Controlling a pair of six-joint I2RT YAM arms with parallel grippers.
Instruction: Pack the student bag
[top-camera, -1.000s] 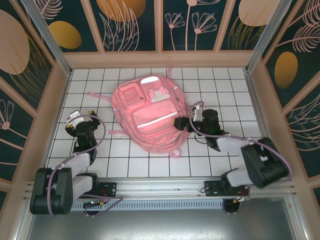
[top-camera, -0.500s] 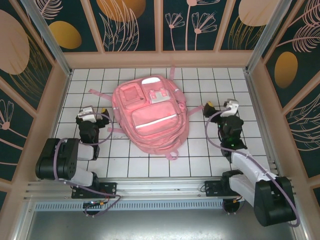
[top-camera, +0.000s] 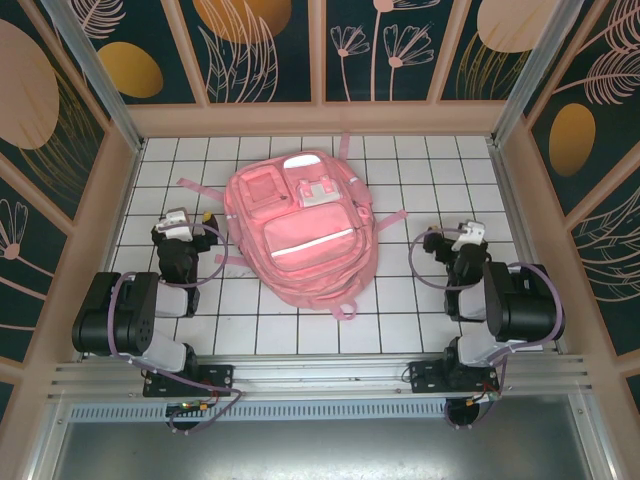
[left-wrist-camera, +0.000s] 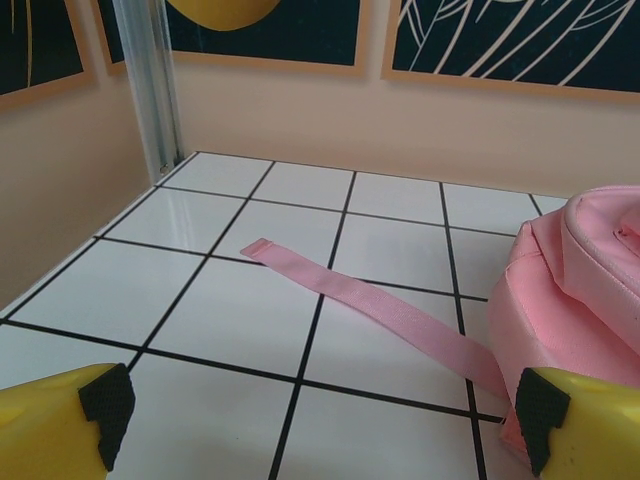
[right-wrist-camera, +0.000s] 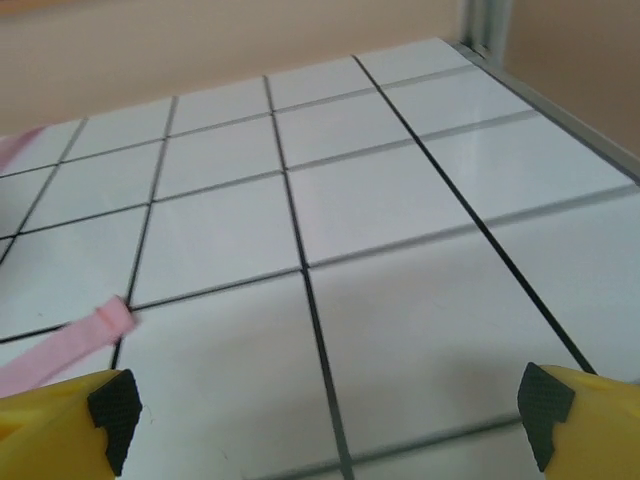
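White gridded table (top-camera: 400, 310) carries the bag (top-camera: 300, 225) flat at its middle, pockets up. Left tool (left-wrist-camera: 320, 425) sits just beside the bag's left edge, spread wide and empty. Right tool (right-wrist-camera: 325, 420), likewise released, stands apart to its right.

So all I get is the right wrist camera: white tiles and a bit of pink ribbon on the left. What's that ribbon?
Observer: A strap of the large soft pink fabric backpack, lying flat mid-table in the top view.
Operator: Is anything gripping it?
Observer: No. The left gripper is open and empty beside the bag's left edge.
Operator: Anything in front of it?
Observer: Another pink strap, flat on the tiles.
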